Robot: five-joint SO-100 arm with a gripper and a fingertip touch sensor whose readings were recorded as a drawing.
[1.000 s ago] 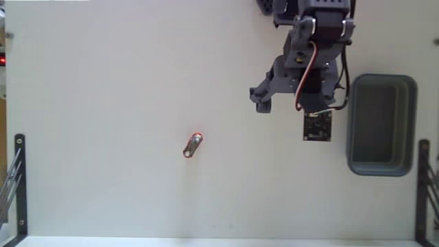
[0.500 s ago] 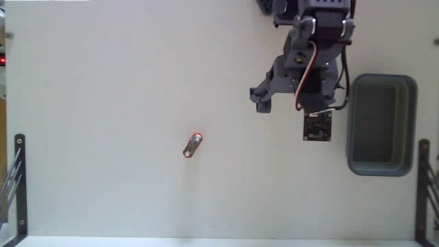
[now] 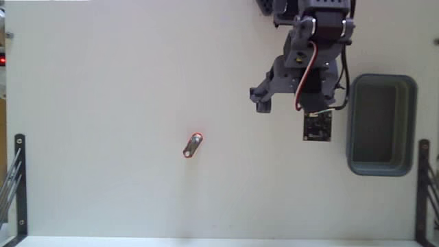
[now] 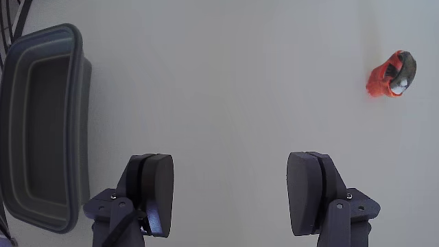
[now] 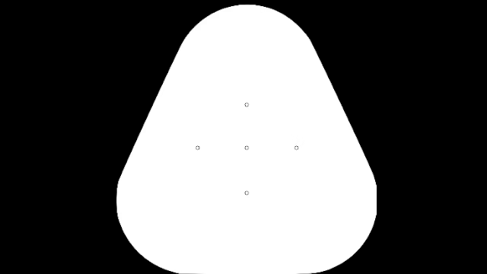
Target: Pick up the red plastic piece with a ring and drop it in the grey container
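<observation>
The red plastic piece with a ring (image 3: 193, 145) lies flat on the white table, left of and below the arm in the fixed view. In the wrist view the same red piece (image 4: 391, 74) sits at the far upper right, well off the line between the fingers. The grey container (image 3: 381, 167) stands at the right edge with nothing inside; the wrist view has this container (image 4: 82, 103) at its left. My gripper (image 3: 293, 103) hangs above the table just left of the container. It is open (image 4: 231, 165), jaws wide apart, with only bare table between them.
A small dark circuit board (image 3: 317, 127) hangs on the arm next to the container. Black metal brackets stand at the table's left edge (image 3: 19, 180) and right edge (image 3: 422, 185). White tabletop (image 3: 103, 103) stretches from the arm to the red piece.
</observation>
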